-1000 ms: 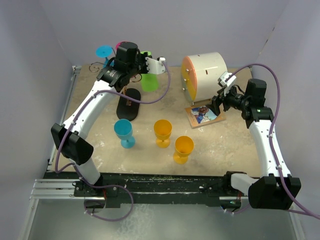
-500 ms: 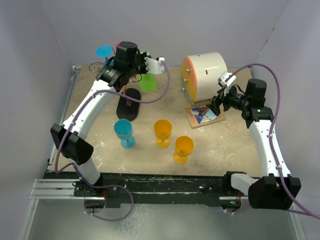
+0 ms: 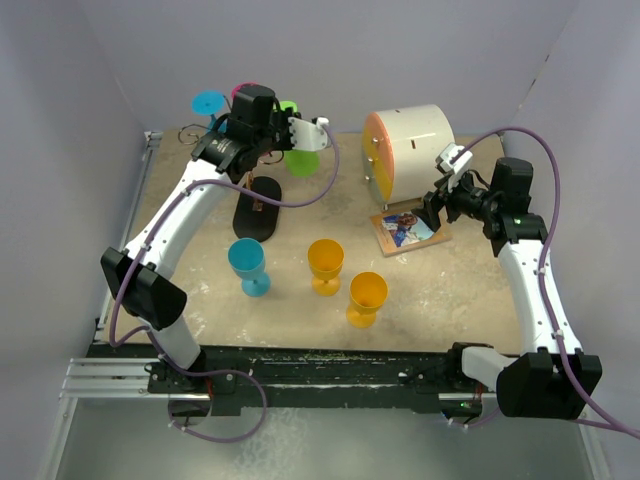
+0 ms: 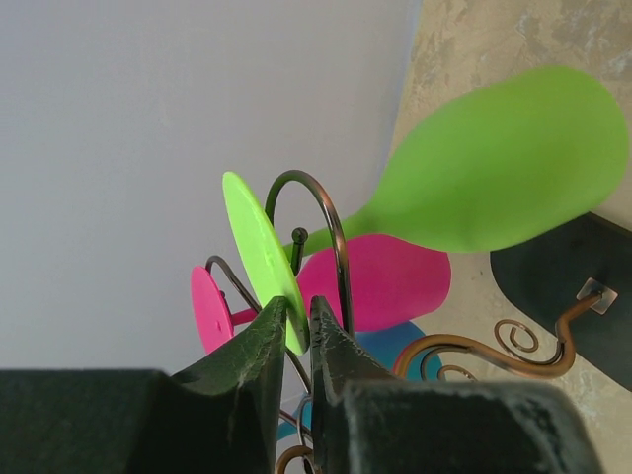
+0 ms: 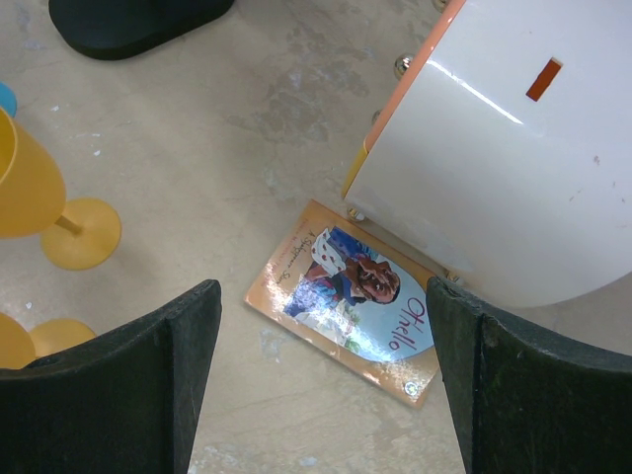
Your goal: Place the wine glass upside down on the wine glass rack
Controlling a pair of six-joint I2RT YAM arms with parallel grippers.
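The wine glass rack [image 4: 334, 242] is a dark wire stand on a black oval base [image 3: 256, 207] at the back left. My left gripper [image 4: 297, 318] is starting to open on the edge of the foot of a green wine glass [image 4: 494, 183]. It holds the glass tilted among the top wire arms, bowl out to the right. In the top view the green glass [image 3: 302, 160] hangs to the right of the left gripper [image 3: 283, 116]. A pink glass [image 4: 385, 281] and a blue glass [image 4: 400, 346] hang on the rack. My right gripper [image 5: 321, 380] is open and empty.
A white cylinder with an orange face [image 3: 410, 148] stands at the back right, with a picture book [image 3: 408, 228] flat in front of it, under my right gripper [image 3: 437, 203]. A blue glass [image 3: 248, 265] and two yellow glasses [image 3: 325, 265] [image 3: 366, 297] stand upright mid-table.
The green glass has swung a little in my left gripper. The right arm has not moved.
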